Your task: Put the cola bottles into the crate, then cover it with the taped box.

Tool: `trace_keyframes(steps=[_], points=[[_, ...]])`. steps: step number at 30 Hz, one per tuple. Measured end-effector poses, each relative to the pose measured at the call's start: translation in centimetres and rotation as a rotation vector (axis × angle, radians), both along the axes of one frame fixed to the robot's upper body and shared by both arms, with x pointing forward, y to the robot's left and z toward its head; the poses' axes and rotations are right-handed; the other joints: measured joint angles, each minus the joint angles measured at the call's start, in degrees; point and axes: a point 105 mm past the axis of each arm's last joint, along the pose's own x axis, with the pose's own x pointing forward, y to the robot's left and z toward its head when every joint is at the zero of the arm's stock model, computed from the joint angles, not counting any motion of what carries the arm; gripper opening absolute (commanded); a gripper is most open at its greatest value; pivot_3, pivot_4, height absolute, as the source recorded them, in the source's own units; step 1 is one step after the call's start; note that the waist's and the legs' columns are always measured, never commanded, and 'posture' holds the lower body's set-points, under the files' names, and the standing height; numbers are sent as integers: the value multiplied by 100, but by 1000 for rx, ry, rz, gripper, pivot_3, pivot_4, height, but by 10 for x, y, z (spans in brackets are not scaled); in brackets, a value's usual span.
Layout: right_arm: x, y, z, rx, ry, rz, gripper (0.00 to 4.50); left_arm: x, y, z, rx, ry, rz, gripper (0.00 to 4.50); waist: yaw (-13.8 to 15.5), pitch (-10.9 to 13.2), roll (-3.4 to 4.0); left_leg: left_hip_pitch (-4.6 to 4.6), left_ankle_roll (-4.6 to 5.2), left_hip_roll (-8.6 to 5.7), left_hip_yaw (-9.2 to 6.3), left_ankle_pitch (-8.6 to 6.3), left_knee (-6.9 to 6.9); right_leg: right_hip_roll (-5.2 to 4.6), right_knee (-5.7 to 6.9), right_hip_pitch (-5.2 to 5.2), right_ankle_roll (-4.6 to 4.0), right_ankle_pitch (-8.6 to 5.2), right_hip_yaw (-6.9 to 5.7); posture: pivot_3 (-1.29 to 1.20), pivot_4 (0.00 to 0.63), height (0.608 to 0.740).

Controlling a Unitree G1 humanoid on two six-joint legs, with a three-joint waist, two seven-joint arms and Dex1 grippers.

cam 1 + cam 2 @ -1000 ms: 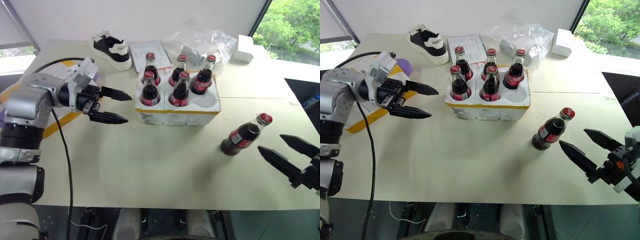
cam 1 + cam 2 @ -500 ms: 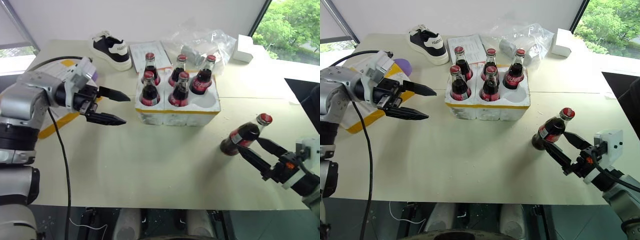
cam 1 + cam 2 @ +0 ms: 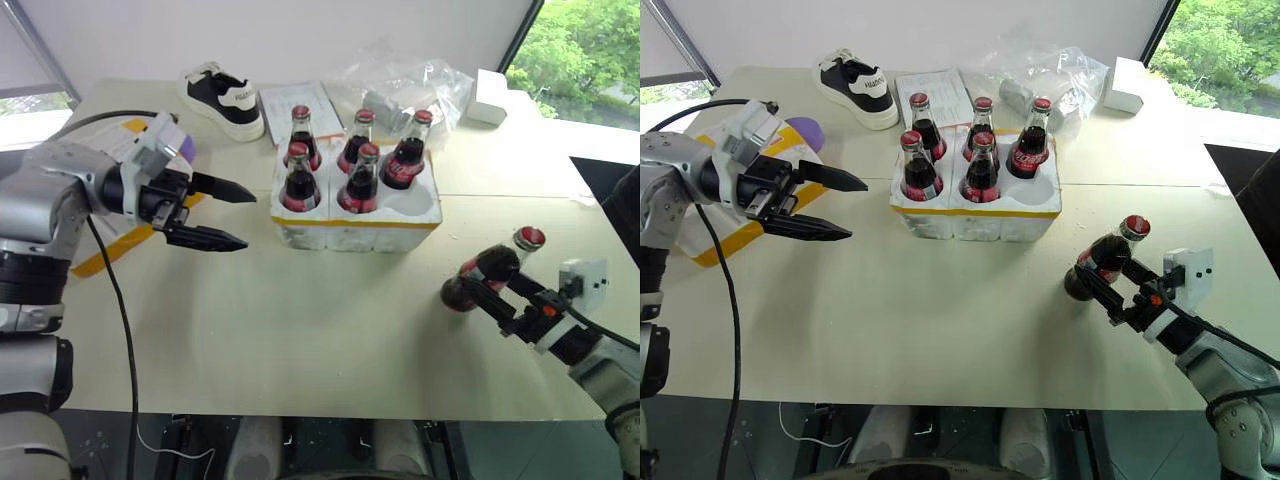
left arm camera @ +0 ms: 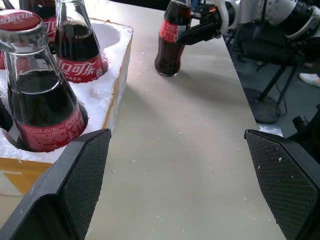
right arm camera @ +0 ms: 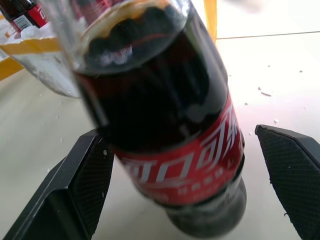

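The crate (image 3: 352, 236), white foam with a yellow band, sits mid-table with several cola bottles (image 3: 300, 186) upright in its wells; the near right well is vacant. One more cola bottle (image 3: 488, 264) stands on the table to the crate's right. My right gripper (image 3: 1098, 270) is open, its fingers on either side of that bottle's body (image 5: 165, 115). My left gripper (image 3: 250, 218) hovers open left of the crate, pointing at it, holding nothing. Behind the left arm lies the taped box (image 3: 725, 238), mostly hidden, with its purple piece (image 3: 806, 130) showing.
A black-and-white sneaker (image 3: 222, 98), papers (image 3: 300, 100), a crumpled plastic bag (image 3: 400, 78) and a small plain white box (image 3: 490, 98) lie along the far side. The table's right edge (image 3: 610, 220) is close to the right arm.
My right gripper has come forward and lower to the loose bottle, from beside it to straddling its body. The left gripper and the crate have stayed put.
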Motion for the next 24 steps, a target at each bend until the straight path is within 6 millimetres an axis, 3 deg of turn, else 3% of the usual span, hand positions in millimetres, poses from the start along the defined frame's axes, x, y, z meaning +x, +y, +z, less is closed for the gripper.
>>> trace_keyframes(steps=[3, 5, 13, 16, 20, 24], points=[[5, 2, 0, 7, -8, 11, 3696, -1, -1, 0, 2, 1, -2, 4500, -3, 0, 0, 1, -5, 0, 1, 3, 0, 0, 0, 0, 0, 0, 0, 0, 150, 740], [8, 2, 3, 4, -23, 7, 2870, -1, -1, -1, 2, 5, -2, 4500, -3, 0, 0, 1, -10, 0, 1, 6, 0, 0, 0, 0, 0, 0, 0, 0, 150, 740], [10, 2, 13, -25, -21, 43, 2864, -3, -1, -3, 2, 0, 0, 4500, -5, 5, 9, 0, -15, 0, 3, 9, 0, -1, 1, -2, 0, 0, 1, 0, 150, 740], [22, 5, 46, -47, -104, 77, 2864, -2, -2, -3, -3, -2, 7, 4500, -24, 10, 16, -1, -15, 0, 5, 9, 0, -1, 3, -6, 0, 1, 3, 0, 150, 740], [35, 19, 112, -78, -302, 151, 2864, -3, -4, -2, -8, -3, 9, 4500, -16, 10, 18, -1, -19, 3, 4, 11, -5, 7, 4, -10, -1, -1, 2, 0, 150, 740], [44, 50, 136, -91, -367, 278, 2864, -4, -3, -4, -18, -8, 22, 4500, -16, 10, 17, -4, -20, 2, 10, 12, -1, 4, 2, -10, -1, -1, 2, 0, 150, 740]])
